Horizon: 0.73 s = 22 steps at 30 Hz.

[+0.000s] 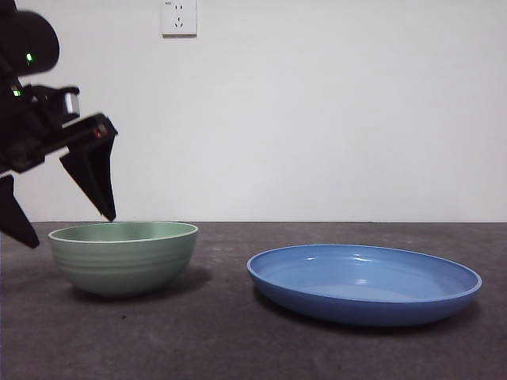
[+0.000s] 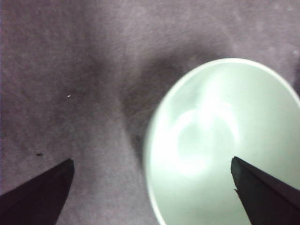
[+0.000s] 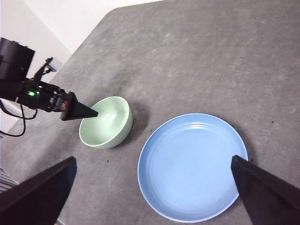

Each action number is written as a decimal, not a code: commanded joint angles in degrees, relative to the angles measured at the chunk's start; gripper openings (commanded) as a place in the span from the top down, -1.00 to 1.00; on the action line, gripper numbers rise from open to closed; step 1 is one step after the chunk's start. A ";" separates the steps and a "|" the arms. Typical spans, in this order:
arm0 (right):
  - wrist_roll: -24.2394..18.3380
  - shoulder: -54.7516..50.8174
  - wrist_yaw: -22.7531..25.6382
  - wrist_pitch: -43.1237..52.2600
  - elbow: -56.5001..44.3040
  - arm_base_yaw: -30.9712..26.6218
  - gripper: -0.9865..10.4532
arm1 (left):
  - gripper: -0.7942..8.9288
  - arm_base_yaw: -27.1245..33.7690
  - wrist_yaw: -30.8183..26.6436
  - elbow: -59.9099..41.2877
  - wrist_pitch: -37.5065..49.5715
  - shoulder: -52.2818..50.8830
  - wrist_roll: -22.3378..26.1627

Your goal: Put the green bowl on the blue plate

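The pale mint-green glossy round bowl (image 1: 123, 255) sits on the dark grey tabletop (image 1: 238, 340), beside the wide glossy blue round plate (image 1: 364, 283). The left pincer (image 1: 67, 212) hovers wide open astride its rim, holding nothing. The right pincer (image 3: 154, 187) waits open, high above.

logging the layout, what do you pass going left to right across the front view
Left arm's open black two-jaw gripper at the left edge, above the bowl's rim → pale mint-green glossy ridged bowl → wide, shallow, glossy blue plate, apart from the bowl, on the dark grey table.
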 commanded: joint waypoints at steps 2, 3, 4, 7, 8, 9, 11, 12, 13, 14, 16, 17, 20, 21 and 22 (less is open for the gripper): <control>-0.46 0.17 -0.15 0.37 0.94 0.04 -0.18 | -0.37 -0.20 -0.17 1.16 1.03 2.95 -0.35; -0.46 0.17 -0.15 0.37 0.94 0.04 -0.18 | -0.37 -0.20 -0.17 1.16 1.22 3.28 -0.35; -0.46 0.17 -0.15 0.37 0.94 0.04 -0.18 | -0.35 -0.20 -0.15 1.16 1.60 3.58 -0.37; -0.46 0.17 -0.15 0.37 0.94 0.04 -0.18 | -0.05 -0.22 0.46 1.16 2.19 3.63 -0.37; -0.46 0.17 -0.15 0.35 0.94 0.04 -0.18 | 0.07 -0.26 0.50 1.16 2.21 3.63 -0.39; -0.44 0.17 -0.15 0.35 0.94 0.04 -0.18 | 0.18 -0.33 0.48 1.16 2.16 3.65 -0.39; -0.46 0.17 -0.15 0.35 0.94 0.02 -0.18 | 0.42 -0.39 0.50 1.16 1.97 3.63 -0.42; -0.44 0.17 -0.15 0.35 0.94 0.04 -0.18 | 0.51 -0.44 0.50 1.16 1.95 3.63 -0.59; -0.44 0.17 -0.15 0.35 0.94 0.04 -0.18 | 0.62 -0.48 0.48 1.16 1.99 3.63 -0.94; -0.44 0.17 -0.15 0.35 0.94 0.04 -0.18 | 0.69 -0.48 0.48 1.16 2.01 3.63 -1.42; -0.44 0.17 -0.15 0.35 0.94 0.04 -0.18 | 0.74 -0.48 0.48 1.16 2.01 3.63 -1.70; -0.44 0.17 -0.15 0.31 0.94 0.04 -0.18 | 0.74 -0.48 0.48 1.18 2.03 3.63 -1.70; -0.46 0.17 -0.15 -0.07 0.94 0.04 -0.18 | 0.81 -0.48 0.46 1.20 2.01 3.63 -1.70; -0.46 0.17 -0.15 -0.22 0.94 0.04 -0.18 | 0.81 -0.48 0.46 1.20 2.03 3.63 -1.70; -0.46 0.17 -0.15 -0.46 0.94 0.04 -0.18 | 0.81 -0.48 0.46 1.22 2.01 3.63 -1.70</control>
